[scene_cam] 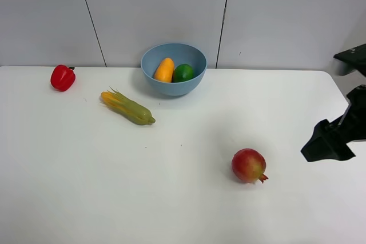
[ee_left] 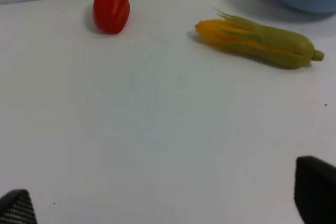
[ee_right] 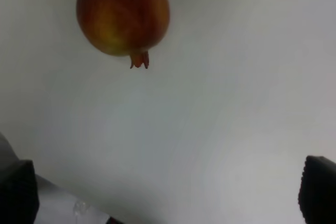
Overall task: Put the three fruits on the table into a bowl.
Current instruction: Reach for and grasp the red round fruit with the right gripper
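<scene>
Pomegranate [scene_cam: 249, 165] rests outside bowl [scene_cam: 171, 88] holding mango [scene_cam: 164, 70], seemingly lime [scene_cam: 183, 73].

A small red bell pepper [scene_cam: 62, 78] sits near a long green-yellow husked vegetable [scene_cam: 128, 107], not touching it

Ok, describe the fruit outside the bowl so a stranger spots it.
On the white table, look in front of the blue bowl, toward the right side. A round red pomegranate lies there alone. Unlike the red pepper, it has a small crown tip.
</scene>
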`<state>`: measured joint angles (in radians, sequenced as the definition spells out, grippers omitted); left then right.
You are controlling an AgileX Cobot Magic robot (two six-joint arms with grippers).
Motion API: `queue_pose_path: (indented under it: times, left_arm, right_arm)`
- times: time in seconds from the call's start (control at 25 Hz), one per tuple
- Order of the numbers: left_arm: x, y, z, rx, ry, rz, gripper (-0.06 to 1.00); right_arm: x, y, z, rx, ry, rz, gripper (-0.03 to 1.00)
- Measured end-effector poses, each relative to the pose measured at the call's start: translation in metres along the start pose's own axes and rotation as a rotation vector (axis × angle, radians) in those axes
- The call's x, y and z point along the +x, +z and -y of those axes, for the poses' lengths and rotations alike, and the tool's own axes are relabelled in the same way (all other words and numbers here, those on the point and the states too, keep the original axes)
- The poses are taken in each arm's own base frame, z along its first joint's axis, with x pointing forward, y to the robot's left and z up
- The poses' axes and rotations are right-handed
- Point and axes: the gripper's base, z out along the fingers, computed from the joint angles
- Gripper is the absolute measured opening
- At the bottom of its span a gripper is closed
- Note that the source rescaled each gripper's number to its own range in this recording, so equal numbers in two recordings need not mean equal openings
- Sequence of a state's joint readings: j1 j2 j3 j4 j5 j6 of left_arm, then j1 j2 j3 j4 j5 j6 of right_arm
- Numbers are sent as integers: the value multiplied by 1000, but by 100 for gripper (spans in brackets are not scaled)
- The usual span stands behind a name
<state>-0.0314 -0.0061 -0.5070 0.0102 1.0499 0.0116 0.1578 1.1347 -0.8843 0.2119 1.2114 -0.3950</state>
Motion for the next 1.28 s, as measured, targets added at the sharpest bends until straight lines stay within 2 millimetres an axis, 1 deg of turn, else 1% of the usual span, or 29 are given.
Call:
queue_pose_path:
  times: [0.12,0.24,0.32,0.56,0.68,0.88,1.16,1.28]
  left_arm:
    - [0,0,0,0,0,0,98]
    - [0,0,0,0,0,0,98]
    - [0,0,0,0,0,0,98]
    - [0,0,0,0,0,0,98]
    - [0,0,0,0,0,0,98]
    - [0,0,0,0,0,0,98]
    - [0,0,0,0,0,0,98]
    - [0,0,0,0,0,0,98]
  right_arm:
    - [-10,16,-12,32,-75,-75,100]
    - [-22,33,-18,75,-98,-94,100]
    - [-30,47,-24,76,-114,-106,100]
    - [-48,86,-38,47,-153,-135,100]
    - [-53,104,-39,44,-151,-161,100]
    - [-57,127,-37,46,-141,-201,100]
    - [-63,149,-35,52,-132,-195,100]
    - [-63,159,-33,51,-129,-222,100]
